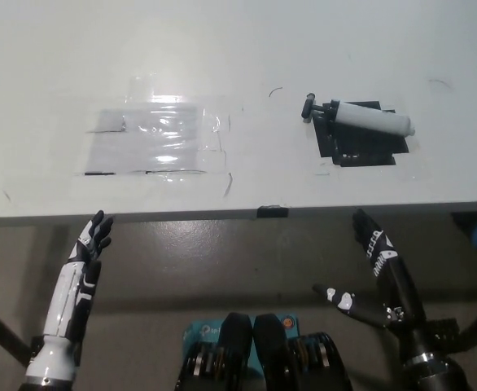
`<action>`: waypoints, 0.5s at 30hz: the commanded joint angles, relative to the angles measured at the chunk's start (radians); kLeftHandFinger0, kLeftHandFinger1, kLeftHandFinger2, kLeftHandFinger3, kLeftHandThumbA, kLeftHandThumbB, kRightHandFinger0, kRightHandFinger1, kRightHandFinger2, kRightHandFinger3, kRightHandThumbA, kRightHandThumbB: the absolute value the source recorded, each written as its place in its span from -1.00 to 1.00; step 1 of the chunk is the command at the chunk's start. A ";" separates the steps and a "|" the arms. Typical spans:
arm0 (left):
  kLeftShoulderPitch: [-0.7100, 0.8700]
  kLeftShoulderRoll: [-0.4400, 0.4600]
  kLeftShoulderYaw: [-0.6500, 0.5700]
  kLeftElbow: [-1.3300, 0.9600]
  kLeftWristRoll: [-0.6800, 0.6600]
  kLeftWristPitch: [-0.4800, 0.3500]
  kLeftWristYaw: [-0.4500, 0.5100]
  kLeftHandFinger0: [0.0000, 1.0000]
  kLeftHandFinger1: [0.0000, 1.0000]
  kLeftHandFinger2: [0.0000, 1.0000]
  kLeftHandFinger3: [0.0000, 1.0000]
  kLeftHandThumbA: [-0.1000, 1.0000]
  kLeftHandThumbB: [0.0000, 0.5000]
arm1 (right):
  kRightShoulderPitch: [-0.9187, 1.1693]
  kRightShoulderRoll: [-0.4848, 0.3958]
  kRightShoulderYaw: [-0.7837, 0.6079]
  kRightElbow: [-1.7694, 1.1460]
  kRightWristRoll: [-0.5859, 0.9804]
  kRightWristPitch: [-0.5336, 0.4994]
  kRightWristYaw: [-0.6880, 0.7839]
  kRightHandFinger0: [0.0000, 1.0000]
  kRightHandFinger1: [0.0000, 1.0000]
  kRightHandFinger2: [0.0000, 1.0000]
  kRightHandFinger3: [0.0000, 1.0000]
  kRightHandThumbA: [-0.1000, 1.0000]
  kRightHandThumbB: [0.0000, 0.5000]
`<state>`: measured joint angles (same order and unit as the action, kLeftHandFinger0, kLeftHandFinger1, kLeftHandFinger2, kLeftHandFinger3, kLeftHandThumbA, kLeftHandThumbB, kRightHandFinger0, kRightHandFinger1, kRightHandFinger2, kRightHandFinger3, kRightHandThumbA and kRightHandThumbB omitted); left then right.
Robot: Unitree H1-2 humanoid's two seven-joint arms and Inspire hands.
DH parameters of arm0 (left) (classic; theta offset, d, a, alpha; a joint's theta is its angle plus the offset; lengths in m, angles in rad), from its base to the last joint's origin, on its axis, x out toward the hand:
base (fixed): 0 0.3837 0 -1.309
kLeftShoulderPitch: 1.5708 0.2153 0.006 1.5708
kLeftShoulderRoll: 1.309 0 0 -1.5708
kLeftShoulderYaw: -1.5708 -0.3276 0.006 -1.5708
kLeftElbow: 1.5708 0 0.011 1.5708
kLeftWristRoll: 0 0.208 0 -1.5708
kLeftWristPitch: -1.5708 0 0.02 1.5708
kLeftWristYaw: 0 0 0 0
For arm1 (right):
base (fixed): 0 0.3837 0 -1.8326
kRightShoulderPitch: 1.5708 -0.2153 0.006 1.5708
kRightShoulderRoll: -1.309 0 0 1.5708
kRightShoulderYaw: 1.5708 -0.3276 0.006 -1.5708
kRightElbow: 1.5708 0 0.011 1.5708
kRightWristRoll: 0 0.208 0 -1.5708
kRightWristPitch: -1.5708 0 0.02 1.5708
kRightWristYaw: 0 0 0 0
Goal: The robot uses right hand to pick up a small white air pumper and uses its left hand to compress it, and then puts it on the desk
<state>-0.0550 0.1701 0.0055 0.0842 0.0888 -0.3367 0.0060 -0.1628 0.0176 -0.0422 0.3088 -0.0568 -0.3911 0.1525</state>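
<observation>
Right hand (377,273) sat low at the picture's bottom right, below the near edge of the surface (238,49). Fingers (362,225) spread and pointed up toward that edge, thumb stuck out to the side. It gripped nothing. It was well apart from the pump.

Left hand (82,261) rested at lower left, also below the surface's edge, fingers apart and raised, empty.

Pump (361,119) lay on its side on the surface, up and right of centre. White barrel, with a black handle end pointing to the picture's left. It rested across a black mat (361,145), barrel running along the mat's far side, with the barrel's right tip reaching past the mat's corner.

Clear plastic sheet (153,138) was flat on the surface at left of centre, glare on it, well apart from the pump. A small dark tab (271,212) sat on the surface's near edge, between the two hands. A few faint dark marks were on the white top; too small to tell what they were.
</observation>
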 commanded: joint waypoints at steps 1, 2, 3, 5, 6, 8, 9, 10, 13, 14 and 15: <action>-0.022 0.032 0.014 -0.014 -0.024 0.026 -0.026 1.00 1.00 1.00 1.00 1.00 -0.22 | -0.019 -0.007 0.013 -0.021 0.019 -0.061 -0.016 1.00 1.00 1.00 1.00 0.89 -0.29; -0.024 0.034 0.013 -0.013 -0.025 0.027 -0.030 1.00 1.00 1.00 1.00 1.00 -0.23 | -0.016 -0.008 0.016 -0.025 0.019 -0.057 -0.016 1.00 1.00 1.00 1.00 0.89 -0.25; -0.020 0.034 0.012 -0.014 -0.026 0.026 -0.033 1.00 1.00 1.00 1.00 1.00 -0.27 | -0.008 -0.008 0.018 -0.030 0.016 -0.061 -0.017 1.00 1.00 1.00 1.00 0.89 -0.25; -0.021 0.035 0.009 -0.007 -0.024 0.017 -0.035 1.00 1.00 1.00 1.00 1.00 -0.35 | -0.002 -0.009 0.022 -0.033 0.012 -0.064 -0.019 1.00 1.00 1.00 1.00 0.89 -0.25; -0.017 0.034 0.008 -0.004 -0.023 0.010 -0.035 1.00 1.00 1.00 1.00 1.00 -0.36 | 0.006 -0.009 0.024 -0.041 0.010 -0.059 -0.021 1.00 1.00 1.00 1.00 0.89 -0.25; -0.020 0.032 0.008 0.004 -0.032 0.006 -0.039 1.00 1.00 1.00 1.00 1.00 -0.40 | 0.007 -0.010 0.029 -0.042 0.003 -0.061 -0.025 1.00 1.00 1.00 1.00 0.88 -0.27; -0.006 0.030 0.005 0.003 -0.030 0.004 -0.040 1.00 1.00 1.00 1.00 1.00 -0.42 | 0.022 -0.011 0.032 -0.051 -0.006 -0.063 -0.029 1.00 1.00 1.00 1.00 0.90 -0.22; -0.005 0.030 0.005 0.004 -0.028 0.004 -0.040 1.00 1.00 1.00 1.00 1.00 -0.42 | 0.021 -0.012 0.033 -0.050 -0.009 -0.065 -0.033 1.00 1.00 1.00 1.00 0.91 -0.22; 0.023 0.024 0.004 -0.014 -0.042 0.019 -0.049 1.00 1.00 1.00 1.00 1.00 -0.43 | 0.039 -0.015 0.039 -0.057 -0.020 -0.065 -0.039 1.00 1.00 1.00 1.00 0.93 -0.20; 0.027 0.022 0.004 -0.015 -0.043 0.020 -0.049 1.00 1.00 1.00 1.00 1.00 -0.45 | 0.041 -0.017 0.041 -0.057 -0.023 -0.068 -0.040 1.00 1.00 1.00 1.00 0.92 -0.23; 0.031 0.021 0.004 -0.015 -0.045 0.020 -0.049 1.00 1.00 1.00 1.00 1.00 -0.46 | 0.043 -0.019 0.044 -0.059 -0.030 -0.070 -0.044 1.00 1.00 1.00 1.00 0.92 -0.23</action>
<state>-0.0374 0.1880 0.0044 0.0942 0.0728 -0.3178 -0.0253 -0.1169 0.0061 -0.0136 0.2887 -0.0646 -0.3921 0.1358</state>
